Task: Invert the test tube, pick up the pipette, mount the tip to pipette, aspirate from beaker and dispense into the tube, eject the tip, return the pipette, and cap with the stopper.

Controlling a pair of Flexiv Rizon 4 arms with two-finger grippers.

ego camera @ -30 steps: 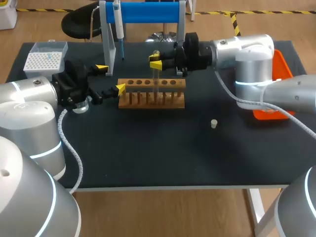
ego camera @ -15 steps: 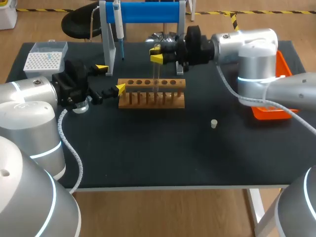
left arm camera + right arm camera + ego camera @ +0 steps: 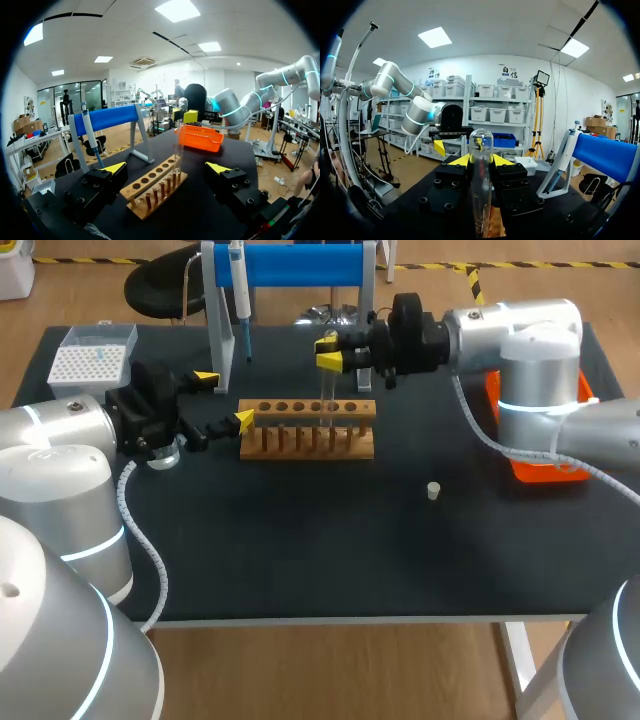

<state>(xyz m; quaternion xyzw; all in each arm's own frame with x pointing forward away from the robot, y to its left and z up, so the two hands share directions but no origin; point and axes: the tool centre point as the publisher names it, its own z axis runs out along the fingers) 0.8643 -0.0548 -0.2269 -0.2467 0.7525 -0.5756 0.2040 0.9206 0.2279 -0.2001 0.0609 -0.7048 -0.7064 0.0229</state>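
My right gripper (image 3: pixel 327 351) is shut on a clear glass test tube (image 3: pixel 325 390), held upright above the wooden rack (image 3: pixel 307 429). The tube's lower end hangs at the rack's top row of holes. In the right wrist view the test tube (image 3: pixel 481 150) stands between the yellow fingertips (image 3: pixel 461 160) with its rounded end up. My left gripper (image 3: pixel 224 398) is open just left of the rack, holding nothing. From the left wrist the rack (image 3: pixel 155 187) lies between and ahead of the open fingers. The pipette (image 3: pixel 240 290) hangs on the blue stand (image 3: pixel 300 264). A small stopper (image 3: pixel 433 490) lies on the table.
A white tip box (image 3: pixel 92 358) sits at the back left corner. An orange tray (image 3: pixel 545 468) lies at the right edge, partly behind my right arm. The blue stand's legs rise just behind the rack.
My right gripper has risen and shifted right and back with the test tube, drawing it up out of the rack. The left arm has not moved.
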